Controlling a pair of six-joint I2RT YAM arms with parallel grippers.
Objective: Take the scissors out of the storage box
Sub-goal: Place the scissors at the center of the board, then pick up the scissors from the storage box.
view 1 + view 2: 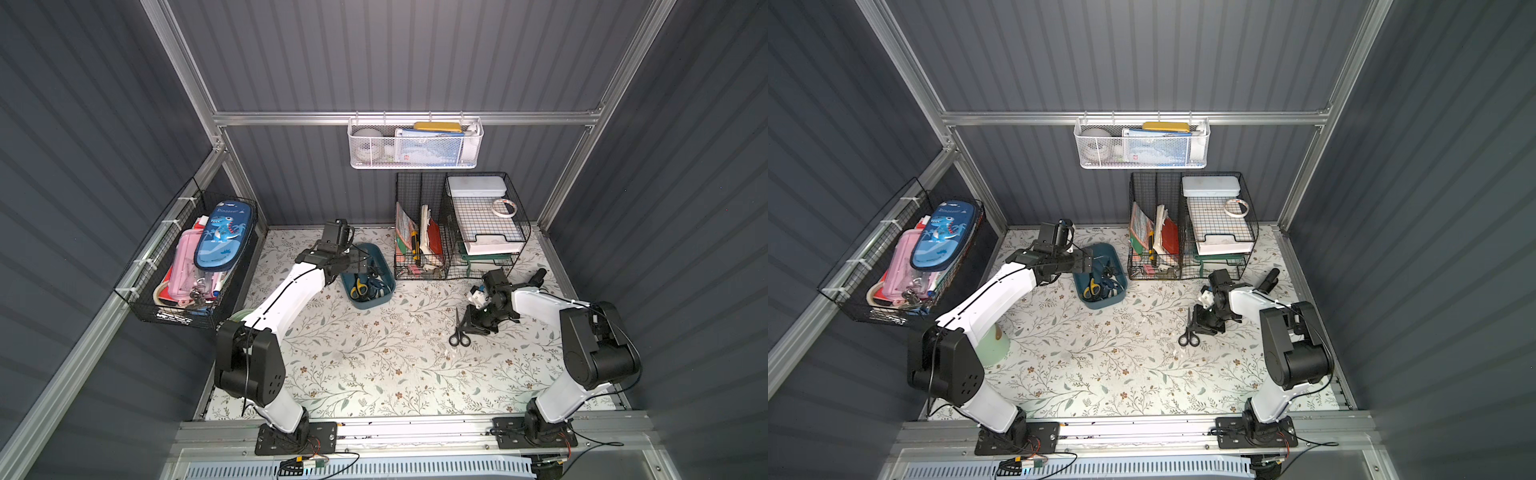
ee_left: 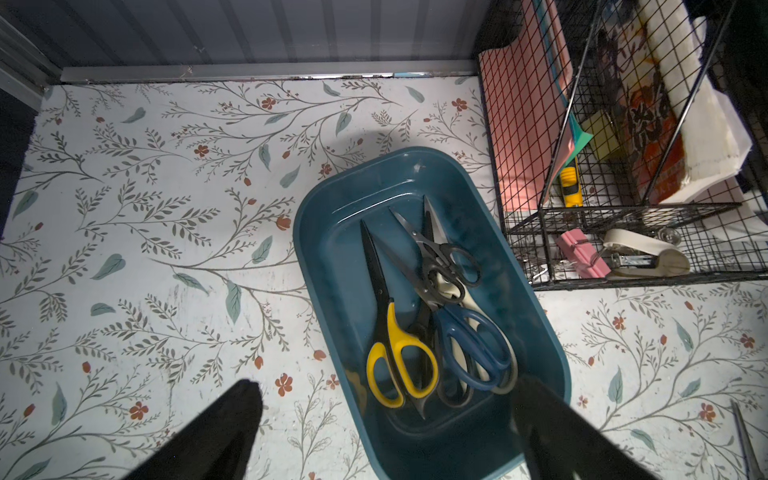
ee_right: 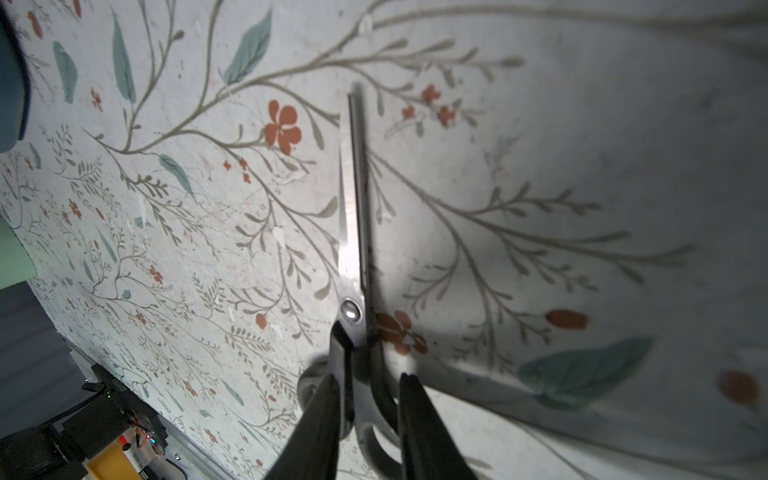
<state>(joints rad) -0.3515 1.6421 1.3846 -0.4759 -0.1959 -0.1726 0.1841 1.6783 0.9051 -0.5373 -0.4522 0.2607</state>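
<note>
On the left wall, at 9 o'clock from the table's middle, we see a black wire basket [image 1: 166, 316] holding a blue dinosaur pencil case [image 1: 218, 232].

Moving right, the left arm reaches toward 11 o'clock. The left gripper [image 2: 386, 384] hangs over the storage box [image 2: 328, 291] with its jaws spread wide and nothing between them. In the wrist view one finger is over bare table and the other over the box's rim.

The box stands on the floral table [image 1: 374, 365] at 11 o'clock from its middle. Inside lie the yellow-and-black-handled scissors [image 2: 391, 332] and the blue-handled scissors [image 2: 446, 322] beside them. A small black-handled pair [image 2: 428, 249] rests on top, and all the tips point toward 12 o'clock. Beneath them we make out further dark and pale handles that we cannot sort into pairs.

At 3 o'clock from the box, just beside it, a black wire organiser [image 1: 399, 232] holds papers and a stapler [image 2: 648, 257]. A white mesh basket [image 1: 415, 156] hangs on the back wall above it.

Further right, at 3 o'clock from the table's middle and well apart from the box, the loose black-handled scissors [image 1: 458, 332] lie flat. Their blades are closed, with tips at 12 o'clock and rings at 6. The right gripper [image 3: 369, 376] is down over them, and its fingers [image 3: 328, 399] flank the handle shanks just below the pivot with a narrow gap. We cannot tell whether they press on the handles or stand clear.
</note>
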